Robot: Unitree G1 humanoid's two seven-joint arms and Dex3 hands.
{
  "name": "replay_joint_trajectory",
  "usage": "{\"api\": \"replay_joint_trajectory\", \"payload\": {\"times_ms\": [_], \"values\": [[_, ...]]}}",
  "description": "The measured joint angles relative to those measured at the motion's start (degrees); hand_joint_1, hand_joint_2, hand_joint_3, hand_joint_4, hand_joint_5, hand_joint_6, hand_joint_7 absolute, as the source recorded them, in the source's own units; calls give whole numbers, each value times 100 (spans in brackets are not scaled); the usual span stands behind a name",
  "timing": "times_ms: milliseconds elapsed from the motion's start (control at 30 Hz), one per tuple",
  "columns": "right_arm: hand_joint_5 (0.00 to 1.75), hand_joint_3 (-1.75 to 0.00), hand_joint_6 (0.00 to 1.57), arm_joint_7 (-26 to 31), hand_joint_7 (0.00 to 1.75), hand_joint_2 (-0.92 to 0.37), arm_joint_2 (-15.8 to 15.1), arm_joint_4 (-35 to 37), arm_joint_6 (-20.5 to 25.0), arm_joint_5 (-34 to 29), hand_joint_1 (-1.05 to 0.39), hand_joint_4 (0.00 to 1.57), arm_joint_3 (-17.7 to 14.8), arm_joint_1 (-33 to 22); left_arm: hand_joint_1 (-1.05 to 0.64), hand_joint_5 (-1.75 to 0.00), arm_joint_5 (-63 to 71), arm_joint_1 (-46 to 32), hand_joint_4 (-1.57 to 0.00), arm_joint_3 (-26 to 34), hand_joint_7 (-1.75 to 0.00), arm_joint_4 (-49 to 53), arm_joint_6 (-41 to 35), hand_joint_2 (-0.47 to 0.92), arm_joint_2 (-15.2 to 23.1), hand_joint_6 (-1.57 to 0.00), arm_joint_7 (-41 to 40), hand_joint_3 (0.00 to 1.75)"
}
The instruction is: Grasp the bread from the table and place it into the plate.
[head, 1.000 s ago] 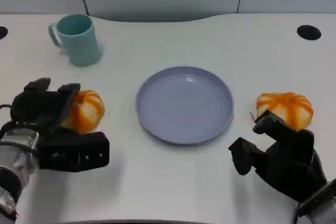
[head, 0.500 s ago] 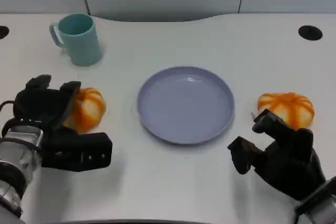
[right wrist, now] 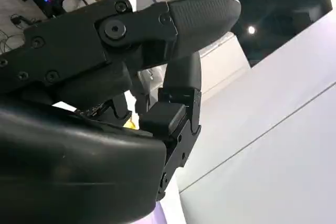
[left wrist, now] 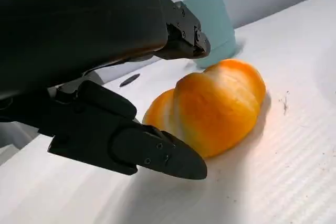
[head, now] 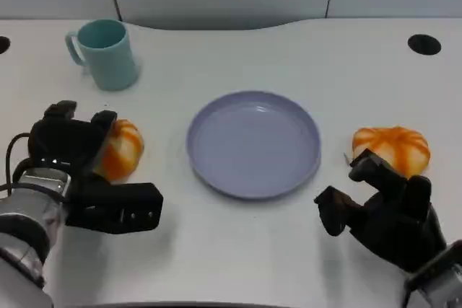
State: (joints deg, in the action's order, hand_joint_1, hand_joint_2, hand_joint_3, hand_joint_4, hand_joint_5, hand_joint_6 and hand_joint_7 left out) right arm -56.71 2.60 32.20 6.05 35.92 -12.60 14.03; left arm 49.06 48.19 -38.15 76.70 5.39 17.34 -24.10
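Head view: white table (head: 238,257) with a blue-violet plate (head: 254,143) at frame centre; the plate held nothing. A teal mug (head: 105,53) stood upright at upper left, handle toward the left edge; its inside was partly visible from this angle. Two orange-and-white bread rolls lay on the table, both outside the plate. The left bread (head: 119,149) sat left of the plate, at centre left of the frame, with the left hand (head: 86,171) around it: fingers (head: 68,131) draped over its far-left side, the thumb (head: 119,208) stretched out flat on the table below it. In the left wrist view, the left bread (left wrist: 212,106) rested on the table between the spread fingers and thumb, with a gap showing on each side, so the hand was wide and not gripping. The right bread (head: 392,148) lay right of the plate, at centre right. The right hand (head: 382,214) sat just below it at lower right, fingers apart and partly curled, holding nothing; whether a fingertip touched the bread could not be told.
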Motion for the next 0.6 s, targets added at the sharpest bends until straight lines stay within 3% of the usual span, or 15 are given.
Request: {"api": "replay_joint_trajectory", "payload": {"times_ms": [300,467,600], "values": [[147,-19,77,-175,102,-92,0,506,-345,-113,-73,86,-123,224,-72,-3,-253,86,-17,252,0,100,-63,91,-120,-14,-1,1],[150,-20,76,-228,104,-92,6,555,-503,-135,-73,84,-172,247,-55,-7,-303,210,-27,297,-3,133,-78,87,-200,-24,-8,0],[149,-19,76,-261,103,-92,6,583,-476,-134,-72,84,-177,252,-30,-9,-273,291,-41,274,-4,159,-99,91,-234,-42,-191,1]]}}
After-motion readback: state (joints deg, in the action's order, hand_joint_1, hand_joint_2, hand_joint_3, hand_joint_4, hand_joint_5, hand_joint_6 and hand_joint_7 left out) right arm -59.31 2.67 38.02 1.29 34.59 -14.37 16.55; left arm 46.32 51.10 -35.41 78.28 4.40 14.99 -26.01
